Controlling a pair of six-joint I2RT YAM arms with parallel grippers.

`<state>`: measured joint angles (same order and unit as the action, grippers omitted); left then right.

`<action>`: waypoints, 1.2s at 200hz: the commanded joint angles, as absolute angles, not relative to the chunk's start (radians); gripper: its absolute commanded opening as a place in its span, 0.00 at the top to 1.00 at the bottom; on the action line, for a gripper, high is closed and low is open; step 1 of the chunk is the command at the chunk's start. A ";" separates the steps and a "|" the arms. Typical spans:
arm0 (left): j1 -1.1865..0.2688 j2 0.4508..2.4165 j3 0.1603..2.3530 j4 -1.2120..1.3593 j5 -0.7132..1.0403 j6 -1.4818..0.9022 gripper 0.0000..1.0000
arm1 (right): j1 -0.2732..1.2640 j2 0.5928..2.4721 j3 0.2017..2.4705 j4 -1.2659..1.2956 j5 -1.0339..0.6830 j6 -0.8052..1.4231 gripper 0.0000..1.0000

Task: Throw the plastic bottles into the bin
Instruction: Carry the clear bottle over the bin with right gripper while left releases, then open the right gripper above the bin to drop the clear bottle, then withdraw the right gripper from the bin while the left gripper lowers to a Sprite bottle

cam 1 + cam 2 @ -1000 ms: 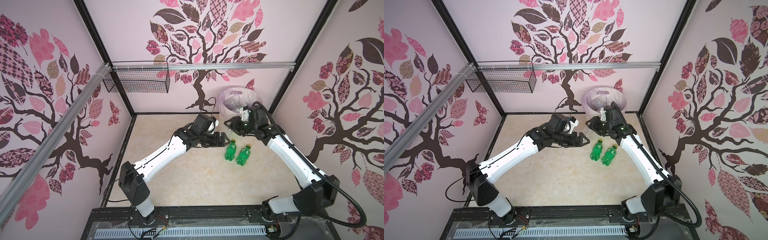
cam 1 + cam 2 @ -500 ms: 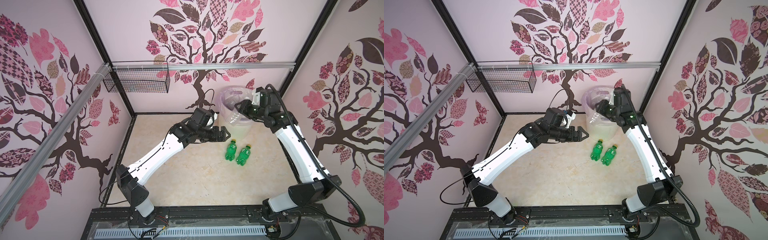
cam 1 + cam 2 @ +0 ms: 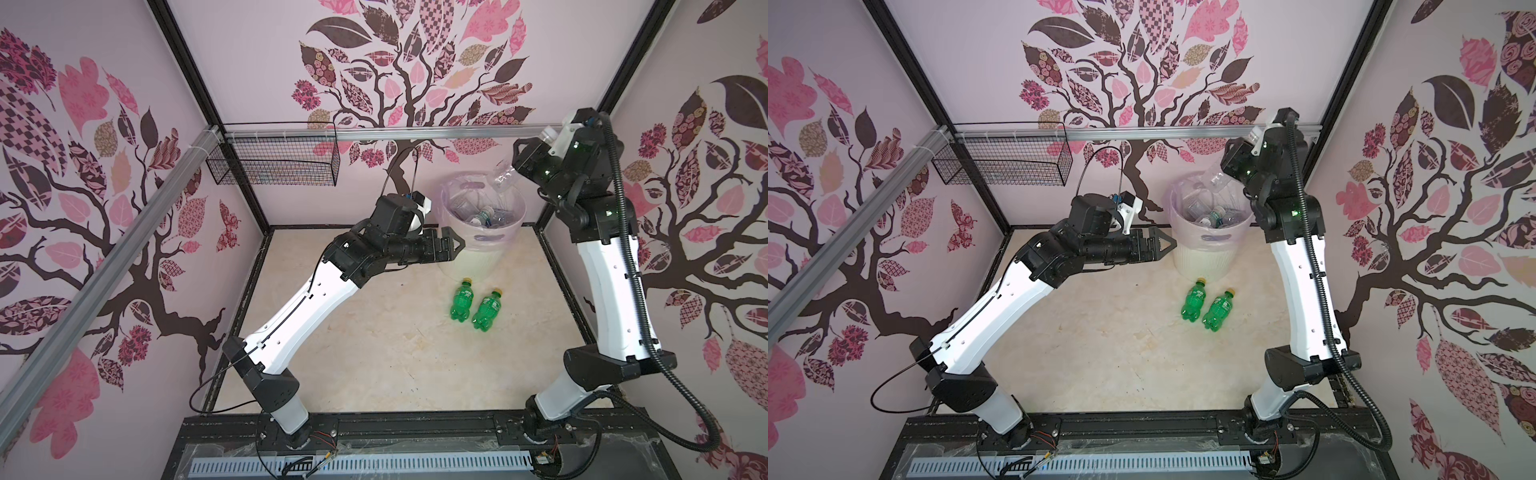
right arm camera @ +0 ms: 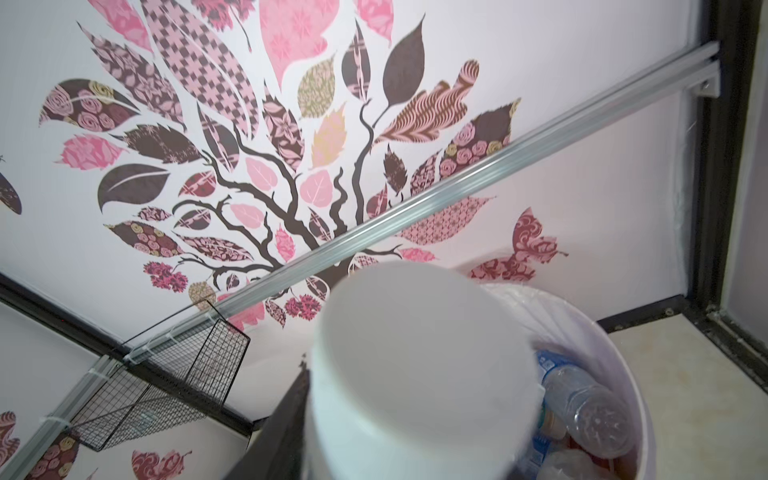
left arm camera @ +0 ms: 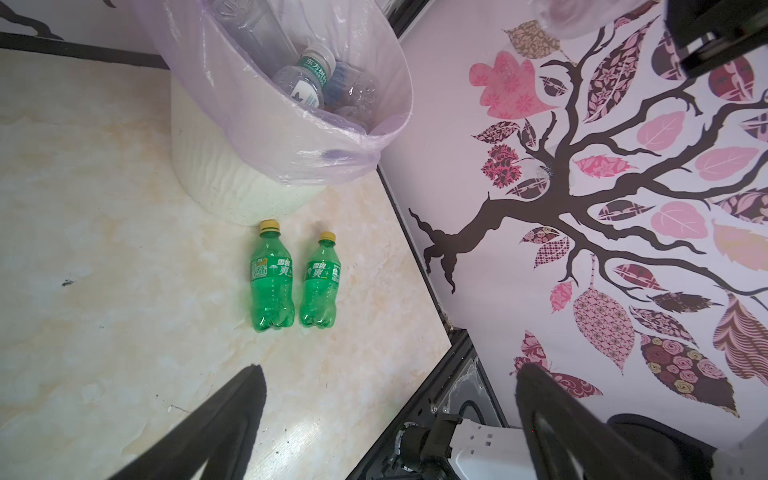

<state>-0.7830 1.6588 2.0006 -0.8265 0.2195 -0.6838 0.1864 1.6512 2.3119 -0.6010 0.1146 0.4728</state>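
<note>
two green bottles [image 3: 461,300] with yellow caps are seen lying side by side on the desk [image 3: 374,340]. their caps are turned toward the bin [image 3: 478,262], and they lie just in front of its ribbed cream wall. the bin is set in the far right corner of the desk and is lined with a pale lilac bag. several clear bottles [image 3: 482,216] are piled inside it.

the right jaws are raised high above the bin, close to the metal rail [image 3: 415,134] on the back wall. a clear bottle [image 3: 503,179] is pinched in them and tilted, its body hanging down over the bin and its white cap [image 4: 415,365] pointed up toward the wrist. in the right wrist view the cap is shown as a large blurred disc, so most of the grip is hidden there.

the left jaws are spread wide and nothing is held in them. in both top views they are held level above the desk, just beside the bin's wall. in the left wrist view the dark fingers [image 5: 241,407] are seen far apart, with the green bottles on the desk beyond them.

a black wire basket [image 3: 274,166] is hung from the rail, well apart from the bin.
</note>
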 commanded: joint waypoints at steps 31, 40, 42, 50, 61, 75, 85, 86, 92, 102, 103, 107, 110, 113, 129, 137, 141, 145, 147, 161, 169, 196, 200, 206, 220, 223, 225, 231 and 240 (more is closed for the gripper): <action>-0.778 1.629 1.974 -0.859 0.161 -0.661 0.03 | 0.137 1.897 2.352 -0.792 0.189 0.492 0.38; -0.779 1.625 1.969 -0.860 0.158 -0.659 0.03 | 0.122 1.907 2.353 -0.807 0.163 0.523 0.30; -0.777 1.625 1.968 -0.859 0.158 -0.658 0.03 | 0.121 1.906 2.351 -0.803 0.162 0.524 0.29; -0.776 1.621 1.961 -0.859 0.155 -0.657 0.03 | 0.121 1.893 2.342 -0.780 0.156 0.514 0.20; -0.776 1.618 1.952 -0.858 0.152 -0.655 0.03 | 0.120 1.874 2.338 -0.750 0.148 0.505 0.08; -0.775 1.619 1.948 -0.859 0.151 -0.654 0.03 | 0.120 1.858 2.350 -0.751 0.135 0.495 0.00; -0.772 1.623 1.948 -0.864 0.145 -0.653 0.03 | 0.120 1.851 2.359 -0.772 0.132 0.492 0.00; -0.772 1.623 1.948 -0.863 0.145 -0.653 0.03 | 0.121 1.850 2.359 -0.774 0.132 0.492 0.00; -0.772 1.624 1.948 -0.863 0.143 -0.652 0.03 | 0.120 1.843 2.359 -0.783 0.133 0.490 0.01; -0.772 1.627 1.948 -0.862 0.136 -0.647 0.03 | 0.120 1.826 2.347 -0.791 0.134 0.485 0.01; -0.772 1.627 1.948 -0.863 0.135 -0.647 0.03 | 0.120 1.824 2.345 -0.791 0.135 0.485 0.01; -0.771 1.629 1.948 -0.864 0.132 -0.646 0.03 | 0.120 1.815 2.339 -0.791 0.135 0.482 0.00; -0.770 1.630 1.948 -0.864 0.130 -0.645 0.03 | 0.120 1.807 2.332 -0.791 0.138 0.480 0.00; -0.770 1.632 1.948 -0.864 0.129 -0.644 0.03 | 0.120 1.800 2.323 -0.789 0.139 0.480 0.01; -0.770 1.641 1.913 -0.858 0.132 -0.645 0.03 | 0.120 1.759 2.280 -0.782 0.136 0.476 0.00; -0.770 1.645 1.896 -0.847 0.139 -0.647 0.03 | 0.120 1.739 2.264 -0.783 0.131 0.477 0.01; -0.770 1.648 1.886 -0.840 0.144 -0.649 0.03 | 0.121 1.729 2.254 -0.785 0.129 0.478 0.00; -0.770 1.650 1.876 -0.836 0.147 -0.651 0.03 | 0.120 1.719 2.243 -0.788 0.127 0.479 0.01; -0.770 1.653 1.871 -0.834 0.149 -0.652 0.03 | 0.120 1.713 2.236 -0.789 0.126 0.480 0.00; -0.771 1.672 1.846 -0.825 0.167 -0.656 0.03 | 0.121 1.665 2.181 -0.790 0.120 0.480 0.01; -0.770 1.685 1.832 -0.817 0.178 -0.660 0.03 | 0.121 1.633 2.124 -0.789 0.121 0.476 0.00; -0.772 1.739 1.791 -0.789 0.219 -0.665 0.03 | 0.120 1.516 1.935 -0.791 0.125 0.477 0.01; -0.772 1.747 1.783 -0.784 0.224 -0.668 0.03 | 0.120 1.492 1.913 -0.791 0.125 0.482 0.00; -0.773 1.759 1.769 -0.770 0.229 -0.674 0.03 | 0.121 1.463 1.866 -0.789 0.117 0.490 0.00; -0.775 1.787 1.728 -0.733 0.248 -0.688 0.03 | 0.120 1.401 1.761 -0.787 0.099 0.514 0.00; -0.777 1.794 1.721 -0.725 0.251 -0.691 0.03 | 0.120 1.390 1.738 -0.784 0.093 0.520 0.01; -0.778 1.796 1.716 -0.720 0.251 -0.693 0.03 | 0.121 1.380 1.725 -0.782 0.089 0.524 0.00; -0.780 1.807 1.701 -0.705 0.252 -0.698 0.03 | 0.120 1.354 1.678 -0.781 0.078 0.536 0.00; -0.784 1.823 1.676 -0.677 0.252 -0.707 0.03 | 0.120 1.316 1.617 -0.779 0.062 0.552 0.01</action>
